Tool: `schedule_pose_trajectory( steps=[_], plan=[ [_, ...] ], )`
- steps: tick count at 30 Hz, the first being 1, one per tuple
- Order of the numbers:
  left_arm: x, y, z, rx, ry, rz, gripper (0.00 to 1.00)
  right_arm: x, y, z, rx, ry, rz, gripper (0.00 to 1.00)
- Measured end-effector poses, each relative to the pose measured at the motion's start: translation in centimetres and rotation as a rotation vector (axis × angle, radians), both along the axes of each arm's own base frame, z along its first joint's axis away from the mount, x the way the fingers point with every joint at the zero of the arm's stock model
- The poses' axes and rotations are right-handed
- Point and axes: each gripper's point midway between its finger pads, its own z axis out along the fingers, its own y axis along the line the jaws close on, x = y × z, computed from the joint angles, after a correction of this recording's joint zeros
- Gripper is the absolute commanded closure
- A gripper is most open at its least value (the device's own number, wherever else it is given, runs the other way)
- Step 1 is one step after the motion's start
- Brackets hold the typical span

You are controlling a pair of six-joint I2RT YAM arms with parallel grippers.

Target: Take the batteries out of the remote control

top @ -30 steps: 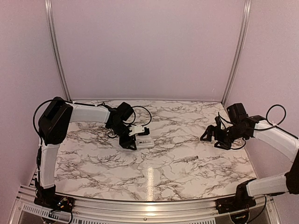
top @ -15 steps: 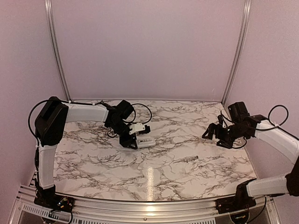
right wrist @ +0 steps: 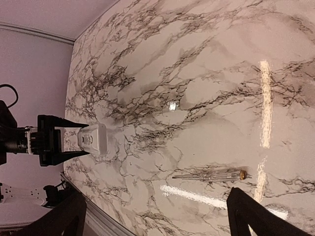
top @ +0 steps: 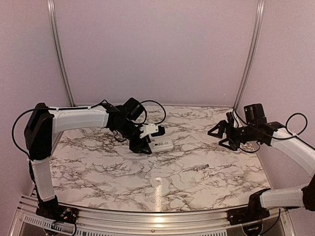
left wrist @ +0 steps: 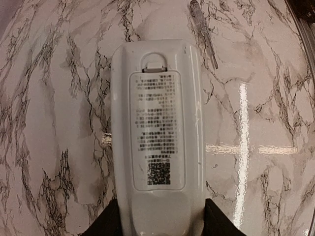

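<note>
Remote control [left wrist: 157, 132] farther right, label illegible

The left arm [top: 74, 118] and right arm [top: 295, 147] have white tubular links and bulky black joints. Thin black cables [top: 156, 103] loop beside each wrist. The left claw [top: 146, 146] and right claw [top: 215, 139] are black.

- The desk [top: 98, 167] is taken in from high above its near edge by the top external view, faced toward the rear wall [top: 157, 49].
- The remote control [left wrist: 157, 142] is looked down on from very near by the left wrist view.
- The desk is seen from farther off, turned sideways, by the right wrist view.
- The remote control and a thin grey stick [left wrist: 203, 32] are shared by all three views.
</note>
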Motion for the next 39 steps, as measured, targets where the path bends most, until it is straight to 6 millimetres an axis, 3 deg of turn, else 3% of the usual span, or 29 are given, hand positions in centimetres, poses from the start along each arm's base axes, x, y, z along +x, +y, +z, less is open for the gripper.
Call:
schedule_pose_trajectory(
  steps=[14, 19, 26, 31, 39],
  plan=[
    [-4.6, -4.2, 2.9, -0.051, 0.004, -0.039, 1.0, -0.8, 2.7, 2.7, 0.178, -0.014, 0.113, 0.02],
    [-5.4, -6.1, 5.3, -0.104, -0.01, -0.048, 1.0, -1.7, 3.6, 2.6, 0.215, 0.008, 0.159, 0.04],
    [-6.4, -7.9, 7.6, -0.152, -0.019, -0.06, 1.0, -4.1, 6.9, 2.0, 0.244, 0.064, 0.287, 0.09],
    [-6.9, -8.6, 8.1, -0.165, -0.019, -0.068, 1.0, -4.4, 8.4, 2.5, 0.281, 0.068, 0.322, 0.15],
    [-7.2, -9.0, 7.7, -0.154, -0.019, -0.062, 1.0, -3.9, 9.0, 2.9, 0.322, 0.067, 0.33, 0.26]
  ],
)
